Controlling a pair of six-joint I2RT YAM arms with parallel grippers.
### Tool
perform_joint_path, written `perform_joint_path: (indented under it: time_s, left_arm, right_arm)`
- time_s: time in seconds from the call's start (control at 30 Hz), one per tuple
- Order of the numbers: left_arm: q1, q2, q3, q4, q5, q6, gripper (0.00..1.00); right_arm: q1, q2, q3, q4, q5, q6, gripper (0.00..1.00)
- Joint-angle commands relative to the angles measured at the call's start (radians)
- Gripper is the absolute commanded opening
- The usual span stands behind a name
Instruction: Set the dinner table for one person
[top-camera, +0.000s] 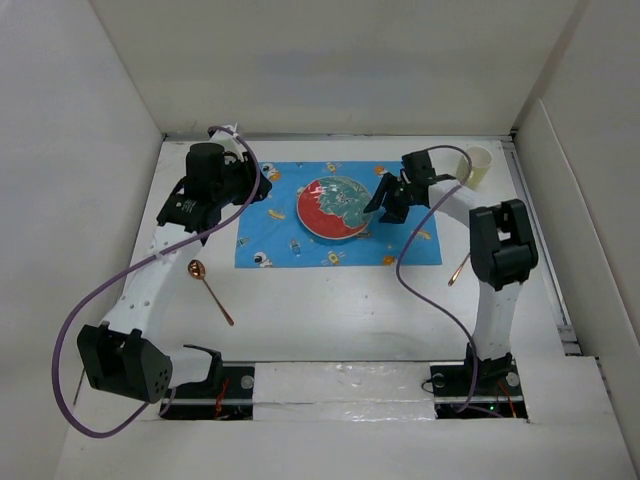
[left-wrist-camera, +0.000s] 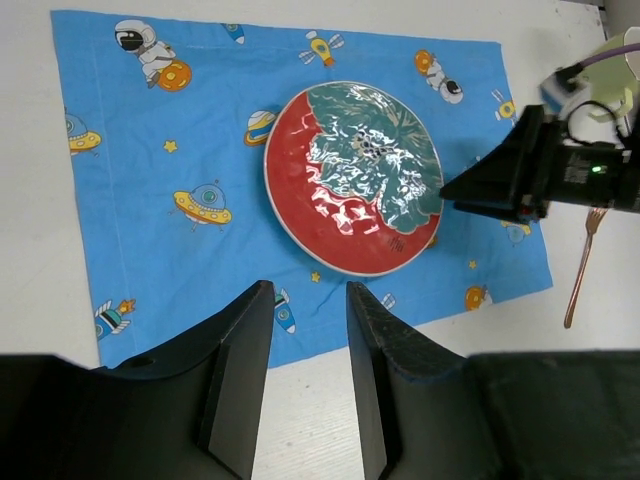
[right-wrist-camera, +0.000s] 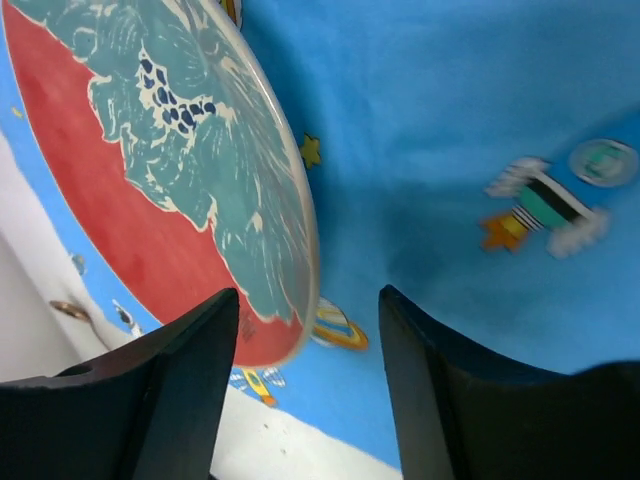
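The white dinner table (top-camera: 350, 315) carries a blue space-patterned mat (top-camera: 415, 245). A red and teal plate (top-camera: 335, 208) lies on the mat's middle. My right gripper (top-camera: 384, 208) is open at the plate's right rim. In the right wrist view the rim (right-wrist-camera: 300, 200) runs down between its spread fingers (right-wrist-camera: 310, 310), and nothing is gripped. My left gripper (top-camera: 262, 190) is open and empty over the mat's left edge. In the left wrist view (left-wrist-camera: 308, 300) it looks onto the plate (left-wrist-camera: 352, 178) and mat (left-wrist-camera: 150, 150).
A copper spoon (top-camera: 210, 290) lies on the table left of the mat. A copper fork (top-camera: 458, 268) lies right of it, also in the left wrist view (left-wrist-camera: 583, 262). A pale cup (top-camera: 477, 165) stands at the back right. White walls enclose the table.
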Motion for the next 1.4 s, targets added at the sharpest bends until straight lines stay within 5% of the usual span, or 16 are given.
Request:
perform_joint_path:
  time_s: [0.0,0.07,0.1,0.13,0.3,0.37,0.43,0.53,0.77,1.03,1.2,1.37]
  left_arm:
    - [0.003,-0.018,-0.010,0.018,-0.017,0.012,0.32]
    - [0.003,-0.024,-0.024,0.019,-0.014,0.014,0.27]
    - [0.003,-0.025,-0.029,0.019,-0.011,0.014,0.13]
    - [0.003,-0.028,-0.033,0.019,-0.008,0.015,0.00]
    - [0.003,-0.038,-0.062,0.027,0.021,0.014,0.00]
    - [0.003,-0.045,-0.076,0.030,0.030,0.012,0.00]
    - [0.003,-0.053,-0.085,0.032,0.038,0.006,0.17]
    - [0.003,-0.048,-0.098,0.038,0.035,0.012,0.26]
    - [0.003,-0.007,-0.053,0.022,0.012,0.032,0.27]
    - [0.003,0.033,-0.042,0.027,0.017,0.028,0.27]
    - [0.003,0.048,-0.039,0.028,0.010,0.028,0.26]
    - [0.003,0.074,-0.021,0.027,0.017,0.025,0.26]
  right_arm:
    - [-0.051,-0.156,0.073,-0.112,0.149,-0.107,0.60]
    - [-0.086,-0.208,0.085,-0.136,0.161,-0.125,0.44]
    - [-0.125,-0.222,0.094,-0.142,0.187,-0.131,0.35]
    - [-0.146,-0.235,0.104,-0.148,0.206,-0.135,0.00]
    - [-0.274,-0.256,0.224,-0.204,0.419,-0.159,0.00]
    - [-0.330,-0.246,0.265,-0.237,0.474,-0.156,0.14]
    - [-0.369,-0.220,0.315,-0.259,0.536,-0.153,0.38]
    - [-0.432,-0.155,0.389,-0.297,0.557,-0.151,0.53]
    - [-0.467,0.030,0.579,-0.388,0.560,-0.159,0.54]
    - [-0.467,0.170,0.694,-0.454,0.588,-0.165,0.45]
    - [-0.467,0.189,0.700,-0.448,0.583,-0.165,0.00]
    - [-0.406,0.095,0.725,-0.371,0.570,-0.228,0.00]
